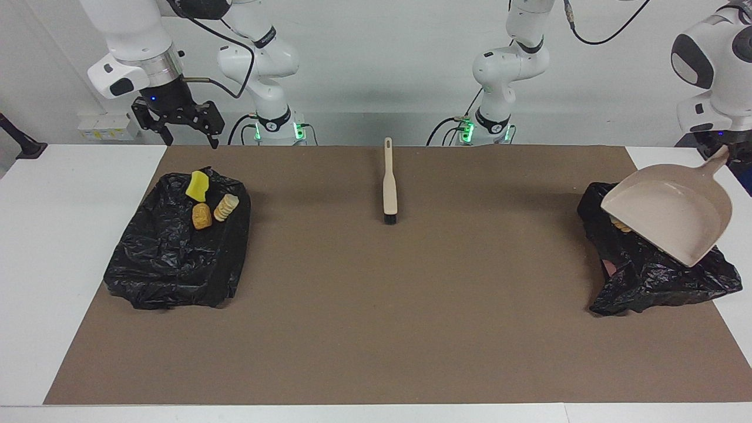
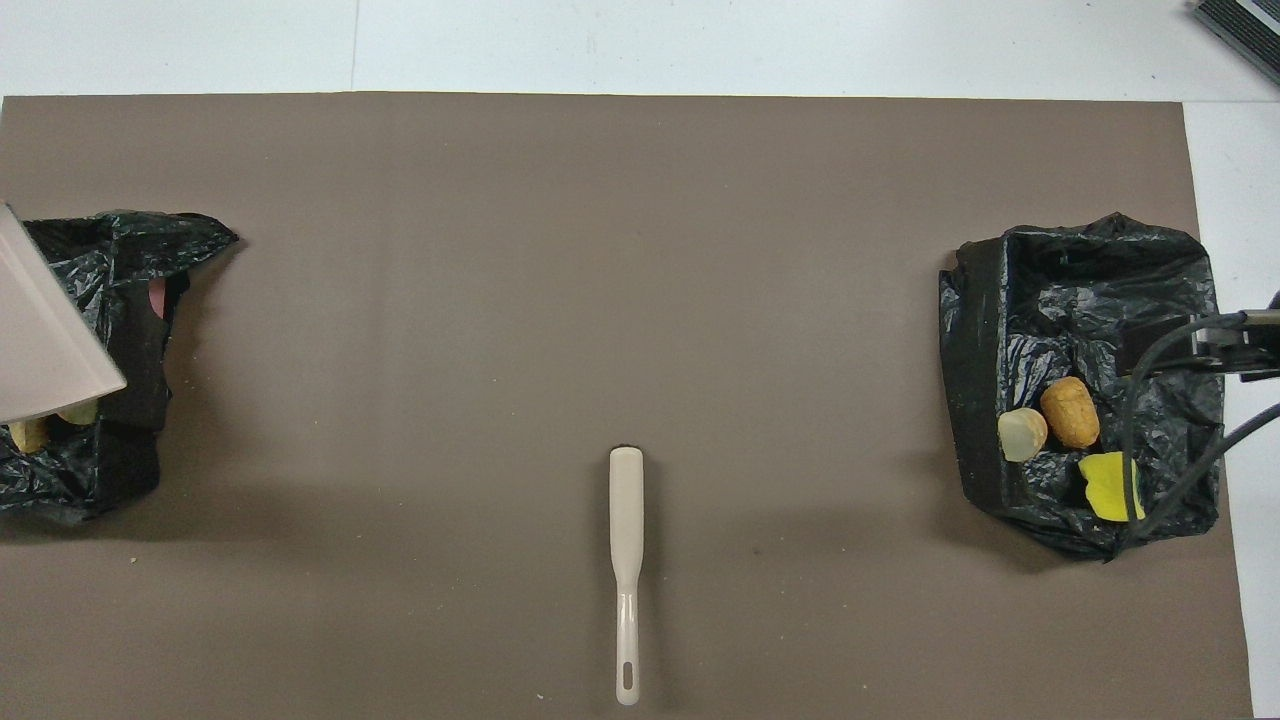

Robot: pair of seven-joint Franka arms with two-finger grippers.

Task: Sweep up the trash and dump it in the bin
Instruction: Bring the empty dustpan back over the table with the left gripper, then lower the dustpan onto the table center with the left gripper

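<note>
The trash lay in two bag-lined bins: a yellow sponge scrap [image 1: 197, 185] and two bread lumps [image 1: 201, 216] in the bin at the right arm's end [image 1: 176, 252], and a tan lump [image 2: 28, 434] showing under the dustpan [image 1: 670, 211] in the bin at the left arm's end [image 1: 652, 276]. The left gripper [image 1: 718, 150] was clamped on the dustpan's handle, holding the pan tilted over that bin. The right gripper [image 1: 187, 138] hung with fingers spread, empty, high over its bin. A brush [image 1: 389, 182] lay on the brown mat [image 1: 376, 305], between the bins
</note>
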